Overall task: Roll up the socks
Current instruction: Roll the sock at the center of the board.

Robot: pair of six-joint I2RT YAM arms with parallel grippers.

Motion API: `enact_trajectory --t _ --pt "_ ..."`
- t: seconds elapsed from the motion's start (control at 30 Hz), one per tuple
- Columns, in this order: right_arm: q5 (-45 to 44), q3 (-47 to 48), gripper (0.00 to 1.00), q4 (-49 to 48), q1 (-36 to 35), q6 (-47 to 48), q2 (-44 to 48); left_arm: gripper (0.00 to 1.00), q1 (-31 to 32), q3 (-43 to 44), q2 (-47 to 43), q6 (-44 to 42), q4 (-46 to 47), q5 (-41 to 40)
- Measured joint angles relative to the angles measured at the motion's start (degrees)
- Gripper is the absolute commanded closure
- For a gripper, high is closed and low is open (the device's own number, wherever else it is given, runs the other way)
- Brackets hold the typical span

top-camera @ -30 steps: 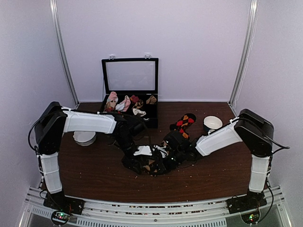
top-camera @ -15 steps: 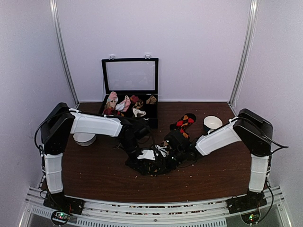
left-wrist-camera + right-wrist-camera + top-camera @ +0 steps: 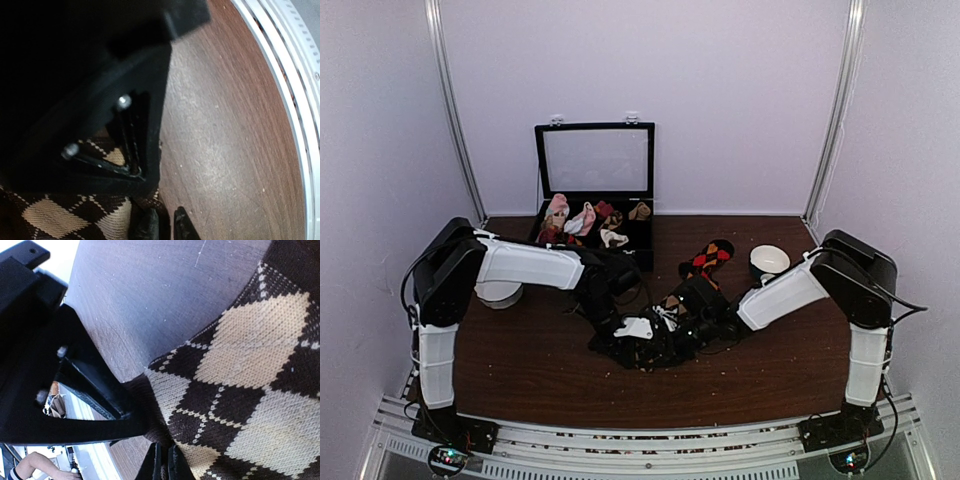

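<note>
A black argyle sock with tan diamonds [image 3: 642, 348] lies bunched at the middle of the table, and both grippers meet over it. Seen from the left wrist, the sock [image 3: 50, 217] fills the lower left, and my left gripper [image 3: 165, 227] holds slightly open fingers at its dark edge, not yet pinching it. In the right wrist view, the sock [image 3: 240, 390] spreads across the right side, and my right gripper [image 3: 164, 465] is shut on its brown cuff. A second sock with red and orange diamonds [image 3: 708, 257] lies flat behind the right arm.
An open black case [image 3: 640, 245] with a raised lid [image 3: 595, 160] stands at the back, with pink and white sock bundles [image 3: 582, 220] inside. One white bowl [image 3: 498, 292] sits under the left arm, another white bowl [image 3: 769, 260] at the right.
My left gripper has come down and narrowed at the sock's edge while the left arm shifted right towards the middle. The right gripper has kept its hold and hardly moved.
</note>
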State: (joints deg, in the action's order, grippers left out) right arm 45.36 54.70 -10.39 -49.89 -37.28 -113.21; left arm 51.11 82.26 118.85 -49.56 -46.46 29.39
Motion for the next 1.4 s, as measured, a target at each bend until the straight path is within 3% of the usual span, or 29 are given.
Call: enact_trajectory --t 0.07,0.2,0.5,0.6,0.63,0.73,0.77,1.03,1.4 --pt "0.24 -0.37 0.93 -0.81 0.15 -0.61 0.0 0.65 0.0 0.04 0.2 0.5 -0.42 0.2" --pt "0.5 -0.92 0.93 -1.73 0.22 -1.14 0.0 0.62 0.0 -0.2 0.31 1.33 -0.5 0.2" --pt "1.7 -2.99 0.85 -4.94 0.68 -1.49 0.17 0.97 0.37 0.24 0.79 2.08 0.24 -1.14" --pt "2.25 -3.89 0.79 -6.14 0.94 -1.7 0.55 1.0 0.55 0.92 1.18 2.14 -0.02 -1.11" --pt "2.34 -4.35 0.77 -6.84 1.01 -1.73 0.74 1.0 0.63 1.09 1.27 2.12 -0.11 -1.07" --pt "2.58 -5.92 0.53 -8.9 1.05 -1.64 1.68 1.0 0.87 1.92 1.66 2.05 -1.05 -0.39" --pt "2.43 -6.49 0.5 -9.11 1.07 -1.49 2.4 1.0 0.92 2.58 1.9 2.12 -2.08 0.48" --pt "-6.64 -15.89 0.45 -5.86 0.57 7.08 14.23 1.0 -0.26 7.19 8.11 5.07 -11.65 8.87" --pt "-20.15 -18.78 0.49 0.09 -10.54 26.86 25.68 1.0 -5.11 7.91 10.91 9.9 -19.5 15.56"
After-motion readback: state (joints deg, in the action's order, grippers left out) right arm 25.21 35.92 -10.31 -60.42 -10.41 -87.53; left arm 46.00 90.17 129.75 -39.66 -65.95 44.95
